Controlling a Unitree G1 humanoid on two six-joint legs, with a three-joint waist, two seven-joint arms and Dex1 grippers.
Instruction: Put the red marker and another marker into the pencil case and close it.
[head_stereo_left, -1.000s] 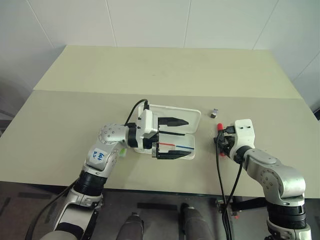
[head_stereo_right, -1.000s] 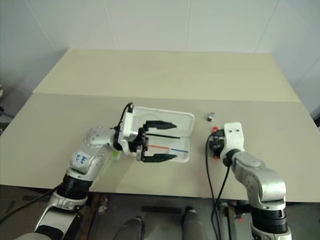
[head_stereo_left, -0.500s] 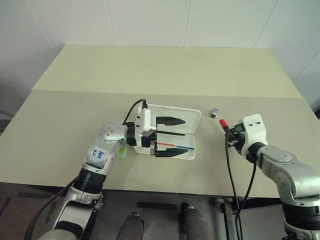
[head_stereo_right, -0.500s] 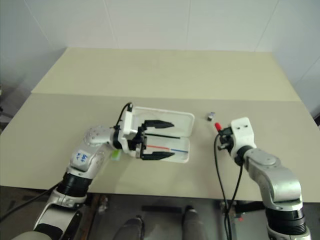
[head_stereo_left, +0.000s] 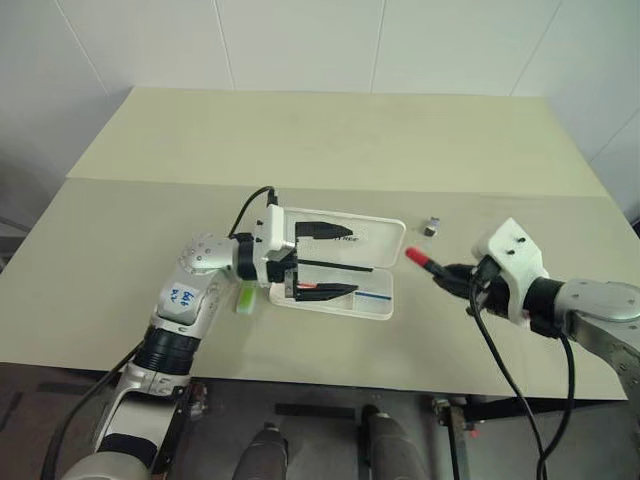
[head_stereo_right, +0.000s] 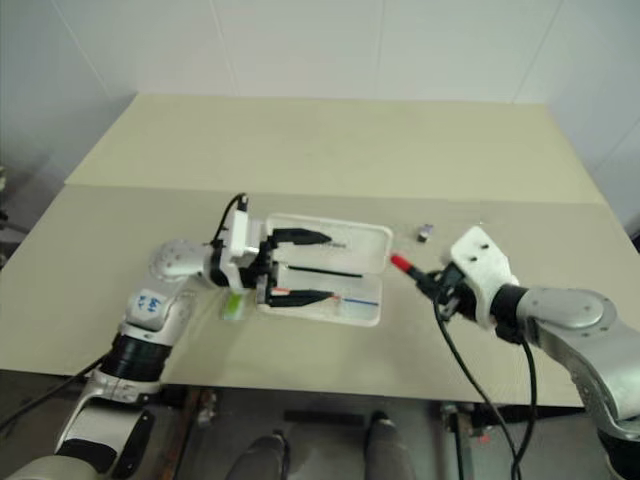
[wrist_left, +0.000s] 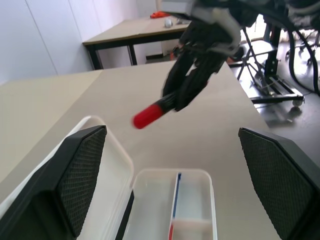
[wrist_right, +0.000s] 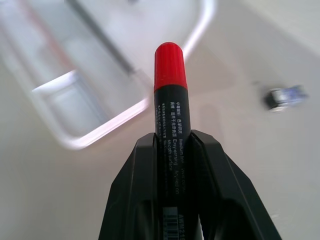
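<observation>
Pencil case (head_stereo_left: 372, 262) lies open on table (head_stereo_left: 330, 150), no markers inside. Right tool (head_stereo_left: 452, 277) clamps red marker (head_stereo_left: 420, 260) in air beside case. Left tool (head_stereo_left: 322, 260) spread wide over case, holding nothing. Green marker (head_stereo_left: 243, 298) on table left of case.

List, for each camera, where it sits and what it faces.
Head stereo pair: look down at the table, both arms, open pencil case.
Left wrist: looks along its open left claw over the case toward the right claw holding the red marker.
Right wrist: looks along its fingers clamping the marker, the case beyond.
Shared: marker and case.
</observation>
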